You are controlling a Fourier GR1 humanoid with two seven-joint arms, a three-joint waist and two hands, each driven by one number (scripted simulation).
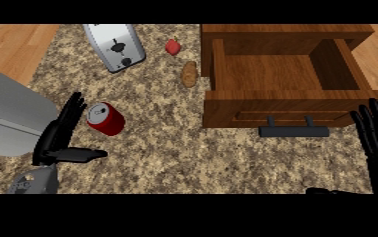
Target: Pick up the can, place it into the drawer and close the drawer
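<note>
Can (105,119), red with a silver top, sits on the speckled counter (170,151) at the left of the view, well apart from the drawer (277,105). Its top faces up and to the left, and the red side shows below it. I cannot tell whether it stands straight or leans.

The left hand (60,133) is just beside the can on its left. The fingers (71,112) are straight and point up the view along the can's side, and the thumb (80,154) sticks out to the right below the can. Nothing is grasped: the hand is released, and I cannot tell whether the fingers touch the can.

The right hand (367,131) shows at the right edge, by the drawer's front corner. Its fingers are straight and upward and its thumb lies low along the bottom edge. It is relaxed and holds nothing.

The wooden drawer is pulled out, with its inner walls and floor in sight. A dark handle (293,131) sticks out from the front panel, toward the view's lower edge.

A toaster (114,46) lies at the top left. A small red thing (173,47) and a brown potato (190,74) lie between the toaster and the drawer. A grey block (18,116) fills the left edge behind the left hand.
</note>
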